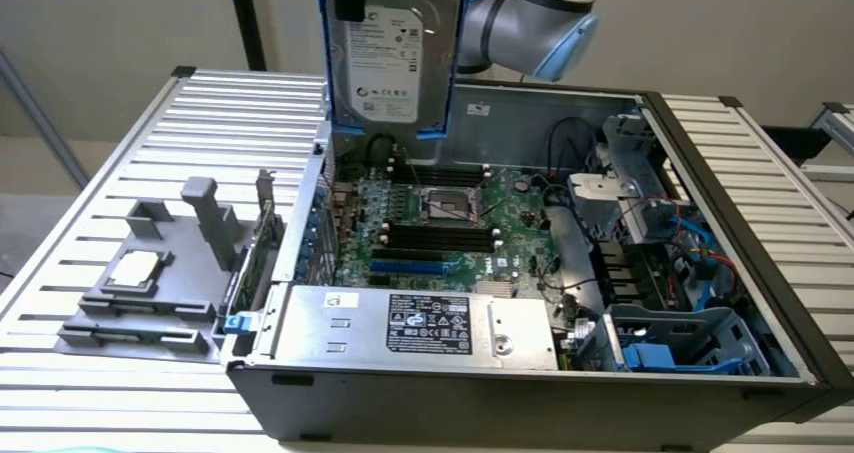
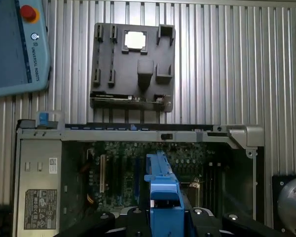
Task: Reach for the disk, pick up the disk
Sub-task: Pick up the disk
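The disk [image 1: 390, 58], a silver-grey hard drive with a white label and blue side rails, hangs upright in the air above the far left corner of the open computer case [image 1: 534, 393]. Its label faces the exterior camera. My gripper [image 1: 352, 1] is shut on its upper end, and one black finger lies across the labelled face. In the wrist view the disk [image 2: 163, 187] shows edge-on as a blue rail, with the black fingers [image 2: 135, 219] pressed on both sides of it, over the motherboard [image 2: 113, 173].
The case lies open on a slatted metal table [image 1: 120, 173], with a silver power supply [image 1: 414, 323] at its front. A grey fixture [image 1: 147, 293] holding a square CPU chip [image 1: 134, 269] sits on the exterior view's left. A teach pendant [image 2: 15, 49] rests on the table.
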Motion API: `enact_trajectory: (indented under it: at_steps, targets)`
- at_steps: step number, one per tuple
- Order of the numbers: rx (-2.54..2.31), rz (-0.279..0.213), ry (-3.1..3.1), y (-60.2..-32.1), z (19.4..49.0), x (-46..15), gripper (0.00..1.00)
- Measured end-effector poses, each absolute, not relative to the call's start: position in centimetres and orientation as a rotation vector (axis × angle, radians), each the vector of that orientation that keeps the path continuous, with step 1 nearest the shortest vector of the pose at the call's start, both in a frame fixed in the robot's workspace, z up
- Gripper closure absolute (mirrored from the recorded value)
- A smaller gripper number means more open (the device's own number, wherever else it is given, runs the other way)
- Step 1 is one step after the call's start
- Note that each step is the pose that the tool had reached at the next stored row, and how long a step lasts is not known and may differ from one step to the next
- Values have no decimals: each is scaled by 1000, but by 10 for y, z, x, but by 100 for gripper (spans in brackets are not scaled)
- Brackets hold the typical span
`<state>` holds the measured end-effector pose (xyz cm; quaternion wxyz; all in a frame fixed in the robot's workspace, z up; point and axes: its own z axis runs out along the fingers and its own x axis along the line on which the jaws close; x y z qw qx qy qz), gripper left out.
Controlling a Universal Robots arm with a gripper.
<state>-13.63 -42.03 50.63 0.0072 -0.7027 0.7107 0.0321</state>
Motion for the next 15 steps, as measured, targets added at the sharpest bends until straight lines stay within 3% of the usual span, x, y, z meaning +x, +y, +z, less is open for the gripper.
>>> enact_trajectory:
  at_steps: [15]
  targets:
    - [-2197, 102, 2222, -441, 506, -68, 67]
